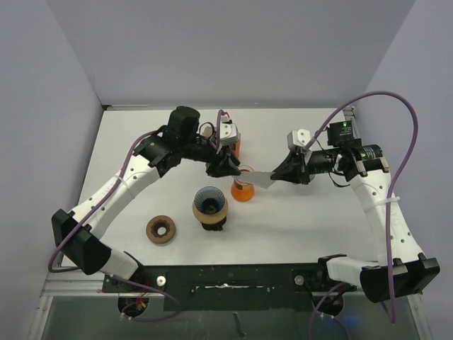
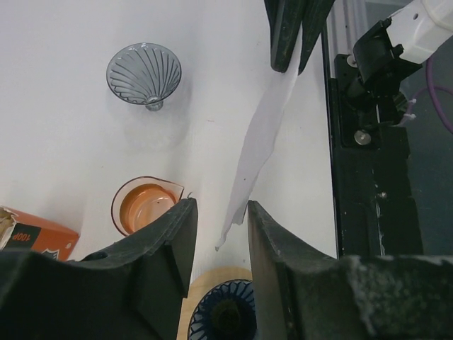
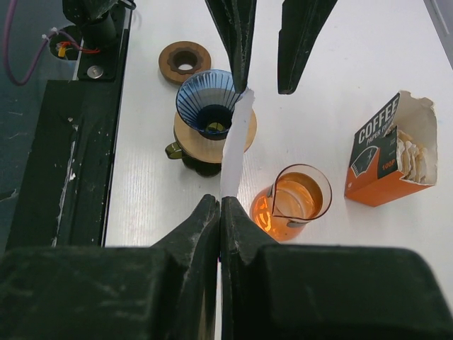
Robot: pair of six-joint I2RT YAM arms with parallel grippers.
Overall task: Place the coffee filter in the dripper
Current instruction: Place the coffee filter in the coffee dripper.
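Note:
My right gripper is shut on one end of a flat white coffee filter and holds it above the table. The filter stretches toward my left gripper. In the left wrist view the filter's free end hangs between my open left fingers, close to the right finger; I cannot tell whether it touches. The blue ribbed dripper stands on a wooden base just below and near the left gripper; it also shows in the right wrist view.
An orange glass carafe stands under the filter. An orange filter box lies behind it. A wooden ring lies left of the dripper. A clear glass dripper sits on the table further off.

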